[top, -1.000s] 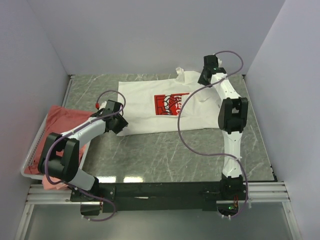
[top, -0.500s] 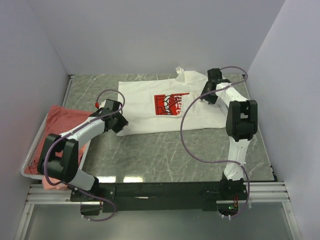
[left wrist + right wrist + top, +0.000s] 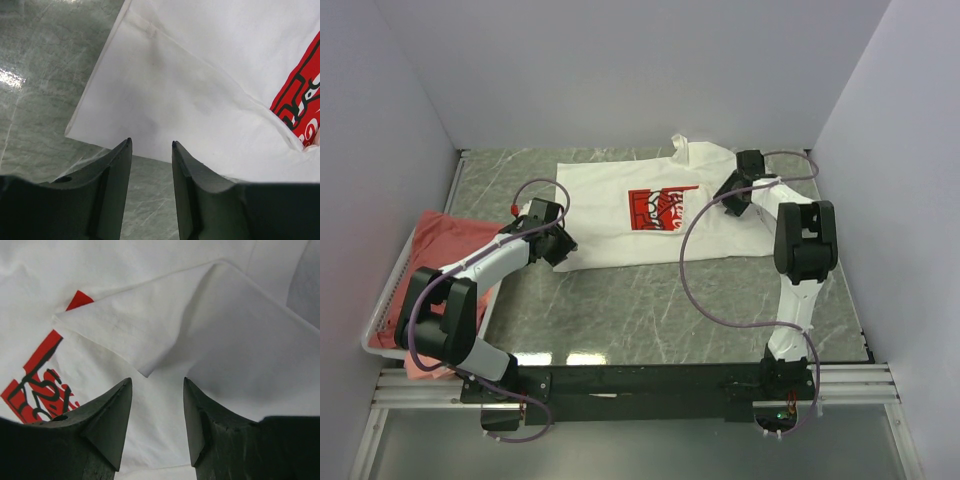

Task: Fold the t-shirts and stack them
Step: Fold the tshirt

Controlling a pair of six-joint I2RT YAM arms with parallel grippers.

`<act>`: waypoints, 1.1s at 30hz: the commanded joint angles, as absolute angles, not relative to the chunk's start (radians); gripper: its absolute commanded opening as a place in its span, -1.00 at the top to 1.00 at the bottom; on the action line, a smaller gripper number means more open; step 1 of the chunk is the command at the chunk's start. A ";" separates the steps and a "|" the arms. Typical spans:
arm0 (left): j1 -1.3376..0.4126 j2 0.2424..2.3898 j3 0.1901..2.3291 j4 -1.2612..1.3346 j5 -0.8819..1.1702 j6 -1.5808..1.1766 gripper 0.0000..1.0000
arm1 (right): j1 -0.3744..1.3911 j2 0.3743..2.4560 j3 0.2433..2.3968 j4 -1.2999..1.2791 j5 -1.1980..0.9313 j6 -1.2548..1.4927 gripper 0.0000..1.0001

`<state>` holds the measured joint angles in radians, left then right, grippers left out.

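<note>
Where the grey-green marbled table (image 3: 650,300) runs toward the far wall, the white t-shirt (image 3: 610,195) lies spread flat, with one flap folded in over its body at the right. Salmon-red t-shirts (image 3: 445,240) sit heaped in the white wire basket (image 3: 382,310) at the table's left edge. Left gripper (image 3: 150,145) hovers at the white shirt's near-left corner, jaws parted, nothing between them. Right gripper (image 3: 156,382) hangs over the folded flap, jaws likewise apart and empty. Red chest print (image 3: 660,208) faces up.

The right gripper (image 3: 156,381) has dropped toward the white t-shirt (image 3: 605,195) (nearer its print).
</note>
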<state>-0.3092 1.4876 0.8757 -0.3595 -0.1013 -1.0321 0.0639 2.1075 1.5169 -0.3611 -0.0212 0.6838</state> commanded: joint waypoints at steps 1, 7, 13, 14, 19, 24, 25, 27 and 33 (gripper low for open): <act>-0.304 1.471 0.900 -0.333 -0.092 -1.006 0.14 | 0.041 2.039 1.479 -0.259 -0.038 0.788 -0.05; -0.304 1.479 0.900 -0.328 -0.086 -1.006 0.14 | 0.023 2.006 1.424 -0.172 -0.060 0.847 -0.02; -0.302 1.489 0.905 -0.330 -0.084 -1.003 0.14 | 0.011 2.025 1.437 -0.143 -0.086 0.887 0.11; -0.304 1.489 0.907 -0.330 -0.086 -1.003 0.14 | 0.012 2.028 1.446 -0.144 -0.086 0.890 0.15; -0.302 1.494 0.914 -0.333 -0.086 -1.003 0.15 | 0.011 2.072 1.493 -0.179 -0.092 0.900 0.25; -0.302 1.497 0.917 -0.337 -0.091 -1.002 0.15 | 0.011 2.071 1.485 -0.187 -0.084 0.907 0.27; -0.302 1.497 0.919 -0.339 -0.091 -1.003 0.15 | 0.009 2.071 1.485 -0.192 -0.081 0.905 0.27; -0.302 1.499 0.919 -0.341 -0.092 -1.003 0.14 | 0.008 2.071 1.485 -0.205 -0.080 0.905 0.27; -0.302 1.503 0.922 -0.337 -0.089 -1.005 0.15 | 0.008 2.069 1.450 -0.193 -0.080 0.911 0.27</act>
